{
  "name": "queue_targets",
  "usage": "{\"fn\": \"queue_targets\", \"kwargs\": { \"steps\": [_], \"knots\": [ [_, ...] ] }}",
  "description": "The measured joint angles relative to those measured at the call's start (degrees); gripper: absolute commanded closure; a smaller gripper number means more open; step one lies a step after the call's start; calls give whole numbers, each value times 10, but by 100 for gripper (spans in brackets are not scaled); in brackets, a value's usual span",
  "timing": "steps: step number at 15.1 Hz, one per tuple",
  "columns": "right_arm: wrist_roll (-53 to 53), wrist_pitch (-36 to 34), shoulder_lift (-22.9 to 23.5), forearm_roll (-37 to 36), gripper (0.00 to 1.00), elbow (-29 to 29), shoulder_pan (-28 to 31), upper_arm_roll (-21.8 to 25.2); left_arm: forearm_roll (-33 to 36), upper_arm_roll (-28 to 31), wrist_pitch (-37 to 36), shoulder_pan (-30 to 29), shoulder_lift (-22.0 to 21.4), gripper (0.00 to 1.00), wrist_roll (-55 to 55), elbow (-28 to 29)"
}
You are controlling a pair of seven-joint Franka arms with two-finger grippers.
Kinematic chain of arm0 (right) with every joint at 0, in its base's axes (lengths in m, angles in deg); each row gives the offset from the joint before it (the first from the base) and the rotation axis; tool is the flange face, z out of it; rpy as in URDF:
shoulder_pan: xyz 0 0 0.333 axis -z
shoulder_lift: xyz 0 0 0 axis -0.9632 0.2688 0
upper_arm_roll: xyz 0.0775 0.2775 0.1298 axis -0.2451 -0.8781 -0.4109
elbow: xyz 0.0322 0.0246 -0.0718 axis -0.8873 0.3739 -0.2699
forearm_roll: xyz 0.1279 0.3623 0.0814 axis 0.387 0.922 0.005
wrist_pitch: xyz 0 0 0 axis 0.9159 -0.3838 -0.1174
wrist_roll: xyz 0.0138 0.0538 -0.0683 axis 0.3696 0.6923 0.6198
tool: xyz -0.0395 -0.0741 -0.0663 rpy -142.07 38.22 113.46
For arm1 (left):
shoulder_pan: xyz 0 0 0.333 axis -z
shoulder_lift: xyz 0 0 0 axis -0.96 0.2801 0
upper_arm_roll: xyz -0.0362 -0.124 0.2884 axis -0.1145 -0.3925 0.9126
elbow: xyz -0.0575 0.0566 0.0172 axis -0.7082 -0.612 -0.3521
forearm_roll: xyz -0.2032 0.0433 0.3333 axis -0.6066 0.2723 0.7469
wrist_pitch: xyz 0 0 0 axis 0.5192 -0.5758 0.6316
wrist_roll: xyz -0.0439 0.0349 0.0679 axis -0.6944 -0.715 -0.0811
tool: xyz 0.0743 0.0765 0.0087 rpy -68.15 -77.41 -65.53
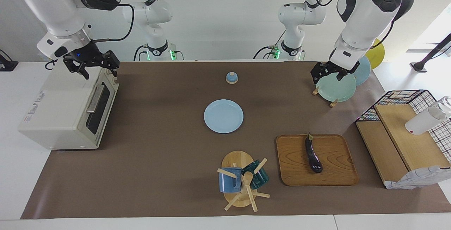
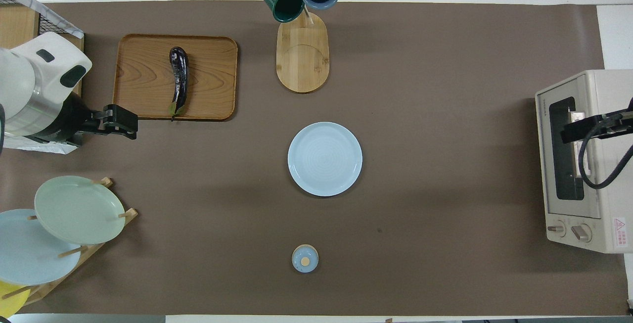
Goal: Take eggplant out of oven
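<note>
- A wooden mug tree (image 1: 239, 180) with a blue mug (image 1: 229, 180) and a dark green mug (image 1: 256, 175) stands at the table edge farthest from the robots.
- Beside it, toward the left arm's end, a rounded rectangular wooden tray (image 1: 331, 173) carries the slim, glossy dark purple eggplant (image 1: 313, 154), lying lengthwise with its green stem toward the robots.
- The boxy cream-white toaster oven (image 1: 60, 117) sits at the right arm's end of the table, its dark glass door closed.
- A round pale blue plate (image 1: 223, 116) lies at mid-table; a small blue dome-shaped bell (image 1: 231, 78) sits near the robots' edge.
- The right gripper (image 1: 92, 66) hangs over the oven's top edge, fingers spread and empty.
- The left gripper (image 1: 329, 73) hangs over bare mat between the tray and a mint green plate (image 1: 338, 89) leaning in a wooden rack at the left arm's corner; whether its fingers are spread I cannot tell.
</note>
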Motion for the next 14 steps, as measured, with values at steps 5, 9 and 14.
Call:
{"fn": "queue_targets", "kwargs": {
  "steps": [5, 9, 14],
  "knots": [
    [0, 0, 0, 0, 0, 0, 0, 0, -24, -2, -13, -12, -10, 0, 0, -11],
    [0, 0, 0, 0, 0, 0, 0, 0, -25, -53, -23, -61, -16, 0, -2, -20],
    [0, 0, 0, 0, 0, 0, 0, 0, -25, -56, -22, -63, -16, 0, -3, -19]
  ]
}}
